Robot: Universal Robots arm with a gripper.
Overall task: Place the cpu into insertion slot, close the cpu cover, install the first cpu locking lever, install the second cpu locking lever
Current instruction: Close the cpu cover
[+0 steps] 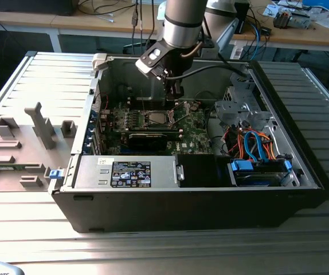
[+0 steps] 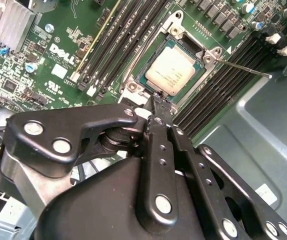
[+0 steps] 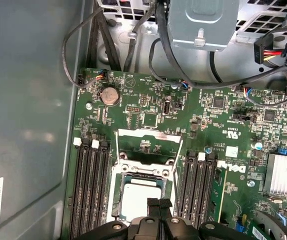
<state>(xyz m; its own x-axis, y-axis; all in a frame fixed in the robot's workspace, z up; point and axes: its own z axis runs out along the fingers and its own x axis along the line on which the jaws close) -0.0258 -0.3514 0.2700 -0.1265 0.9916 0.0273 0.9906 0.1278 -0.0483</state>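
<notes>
The cpu [image 2: 173, 70] lies flat in the insertion slot [image 2: 133, 88], its silver-grey top showing; it also appears in the first wrist view [image 3: 138, 200] and, small, on the green motherboard [image 1: 156, 118]. The cpu cover [image 3: 148, 134] is swung back off the socket, and the board shows through its window. A thin wire locking lever [image 2: 243, 68] sticks out beside the socket, unlatched. My gripper [image 2: 158, 102] hangs just above the socket's edge with its black fingers shut together and nothing between them. It also shows in the other two views [image 3: 158, 202] [image 1: 177, 91].
Black memory slots [image 3: 91, 185] flank the socket on both sides. A finned heatsink [image 3: 283, 175] and cables [image 3: 173, 60] lie nearby. The case wall [image 3: 28, 125] rises close by. A power supply [image 1: 130, 172] and drive bay [image 1: 259, 172] fill the case's front.
</notes>
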